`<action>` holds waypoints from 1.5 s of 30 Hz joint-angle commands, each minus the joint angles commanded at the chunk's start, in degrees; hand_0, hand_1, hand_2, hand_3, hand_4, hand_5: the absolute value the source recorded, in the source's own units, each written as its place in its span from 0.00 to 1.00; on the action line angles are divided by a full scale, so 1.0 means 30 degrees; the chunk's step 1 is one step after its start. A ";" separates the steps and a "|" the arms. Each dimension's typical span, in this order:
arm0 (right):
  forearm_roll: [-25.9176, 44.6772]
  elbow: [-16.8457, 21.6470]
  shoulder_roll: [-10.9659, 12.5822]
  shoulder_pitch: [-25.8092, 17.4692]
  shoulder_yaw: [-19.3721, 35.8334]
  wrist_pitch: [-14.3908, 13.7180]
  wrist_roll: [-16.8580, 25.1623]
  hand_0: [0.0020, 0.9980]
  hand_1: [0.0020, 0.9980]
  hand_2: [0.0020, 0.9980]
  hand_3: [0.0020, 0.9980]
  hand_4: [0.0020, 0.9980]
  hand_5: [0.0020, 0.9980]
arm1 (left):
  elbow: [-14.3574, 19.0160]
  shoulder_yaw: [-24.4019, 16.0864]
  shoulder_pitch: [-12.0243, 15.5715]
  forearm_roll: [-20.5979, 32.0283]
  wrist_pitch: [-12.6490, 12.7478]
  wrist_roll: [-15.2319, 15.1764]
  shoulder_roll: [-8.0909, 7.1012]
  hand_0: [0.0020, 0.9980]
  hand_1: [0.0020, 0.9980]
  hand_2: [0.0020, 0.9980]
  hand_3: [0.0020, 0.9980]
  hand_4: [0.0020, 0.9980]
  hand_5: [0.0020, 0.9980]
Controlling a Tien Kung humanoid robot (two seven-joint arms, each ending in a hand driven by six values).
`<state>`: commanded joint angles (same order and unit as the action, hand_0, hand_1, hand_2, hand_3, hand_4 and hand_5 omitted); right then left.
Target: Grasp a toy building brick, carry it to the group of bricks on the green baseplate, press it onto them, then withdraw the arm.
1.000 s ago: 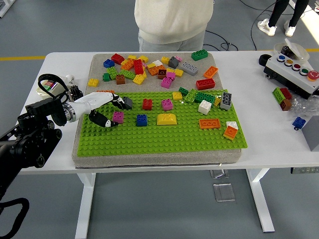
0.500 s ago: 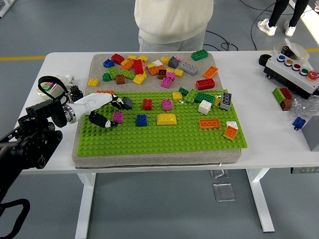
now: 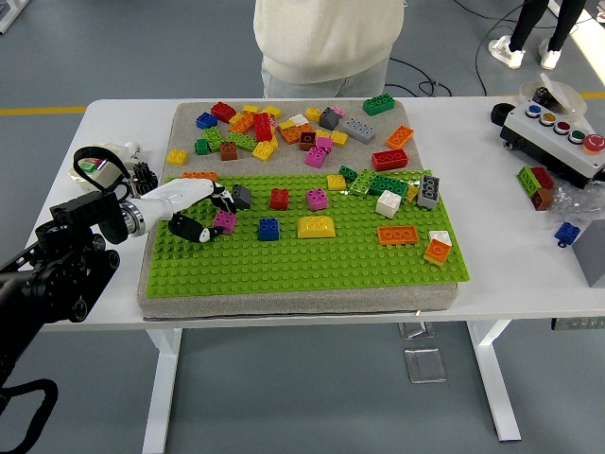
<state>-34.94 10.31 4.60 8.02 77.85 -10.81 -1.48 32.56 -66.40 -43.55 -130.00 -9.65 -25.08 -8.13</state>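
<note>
Magenta plastic toy brick (image 3: 225, 220) sits at the left of the picture, on the studded green plastic baseplate (image 3: 312, 260), and it now looks slightly tilted, with the white five-fingered left robot hand (image 3: 194, 210) touching it from the left. The thumb and a dark fingertip lie against its left side while the longer fingers reach over toward a small dark grey brick (image 3: 242, 196) just above it. The fingers are half curled around the magenta brick, but I cannot tell whether they truly clamp it or merely touch it.

Compared with a second ago, the hand has barely moved, the black forearm is in about the same place, and the magenta brick has shifted a touch. That reads as either a lift just beginning or a grasp that is slipping; in my judgement the carry toward the cluster of bricks at the right centre of the baseplate, near the green bricks (image 3: 378, 183), has not started. The blue brick (image 3: 268, 228) and yellow domed brick (image 3: 316, 226) are unmoved. The right hand is out of view
</note>
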 joint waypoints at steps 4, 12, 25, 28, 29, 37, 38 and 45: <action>-0.0006 0.0000 -0.0011 0.0003 0.0008 -0.0023 0.0021 0.73 0.66 0.70 0.57 0.91 0.50 | 0.0042 -0.0030 0.0040 0.0000 0.0036 -0.0006 -0.0014 0.70 0.66 0.59 0.56 0.55 0.00; -0.0033 0.0000 0.0028 -0.0047 0.0074 0.0019 -0.0026 0.73 0.66 0.70 0.57 0.91 0.50 | 0.1327 -0.0748 0.0245 0.0000 -0.0659 0.0087 -0.0241 0.66 0.63 0.58 0.56 0.50 0.00; -0.0226 0.0000 0.0149 -0.0149 0.0265 0.0129 0.0077 0.73 0.66 0.70 0.57 0.91 0.50 | 0.5313 -0.2391 0.2026 0.0000 -0.2513 0.0912 -0.0608 0.64 0.61 0.58 0.56 0.48 0.00; -0.0277 0.0000 0.0188 -0.0176 0.0337 0.0190 0.0101 0.73 0.66 0.70 0.57 0.91 0.50 | 0.6452 -0.2825 0.2713 0.0000 -0.2956 0.1220 -0.0582 0.64 0.61 0.58 0.56 0.48 0.00; -0.0308 0.0000 0.0202 -0.0177 0.0365 0.0213 0.0110 0.73 0.66 0.70 0.57 0.91 0.50 | 0.6895 -0.3070 0.3002 0.0000 -0.3170 0.1381 -0.0539 0.64 0.61 0.58 0.56 0.46 0.00; -0.0393 0.0000 0.0264 -0.0195 0.0453 0.0296 0.0166 0.73 0.66 0.70 0.57 0.91 0.50 | 0.8246 -0.3814 0.4250 0.0000 -0.3669 0.1965 -0.0373 0.64 0.61 0.58 0.56 0.46 0.00; -0.0405 0.0000 0.0264 -0.0212 0.0459 0.0314 0.0163 0.73 0.66 0.70 0.57 0.91 0.50 | 0.8298 -0.3886 0.4381 0.0000 -0.3664 0.2013 -0.0345 0.64 0.61 0.58 0.56 0.46 0.00; -0.0427 0.0000 0.0257 -0.0232 0.0501 0.0349 0.0170 0.73 0.66 0.70 0.57 0.91 0.50 | 0.8365 -0.4102 0.5046 0.0000 -0.3678 0.2222 -0.0104 0.64 0.61 0.58 0.56 0.46 0.00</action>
<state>-36.22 10.31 5.37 7.33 79.35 -9.76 -0.97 57.65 -78.71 -28.42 -130.00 -20.68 -18.42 -8.44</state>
